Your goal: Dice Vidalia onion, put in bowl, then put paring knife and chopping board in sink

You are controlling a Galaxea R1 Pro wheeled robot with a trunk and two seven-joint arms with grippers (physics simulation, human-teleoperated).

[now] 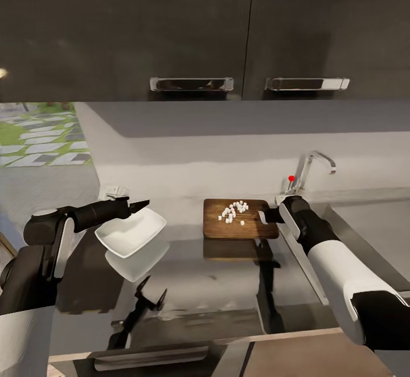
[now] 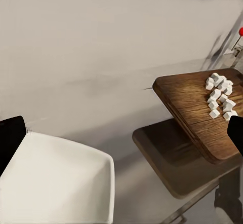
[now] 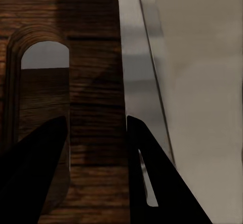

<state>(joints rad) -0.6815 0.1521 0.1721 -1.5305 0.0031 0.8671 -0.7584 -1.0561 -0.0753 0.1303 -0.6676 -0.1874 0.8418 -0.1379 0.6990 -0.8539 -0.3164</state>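
Holding the chopping board (image 1: 228, 226) by its handle end, the right gripper (image 1: 266, 216) has its fingers closed on the strip of wood beside the slot hole, and the board is lifted above the bench (image 1: 228, 286), near the back edge. White onion dice (image 1: 233, 212) lie on the board's far half. The left gripper (image 1: 136, 206) is open and empty near the white bowl (image 1: 128, 232), which stands on the bench to the left of the board. I judge the board must tilt leftward, along its long axis, toward the bowl. The sink (image 1: 370, 223) is at the right.
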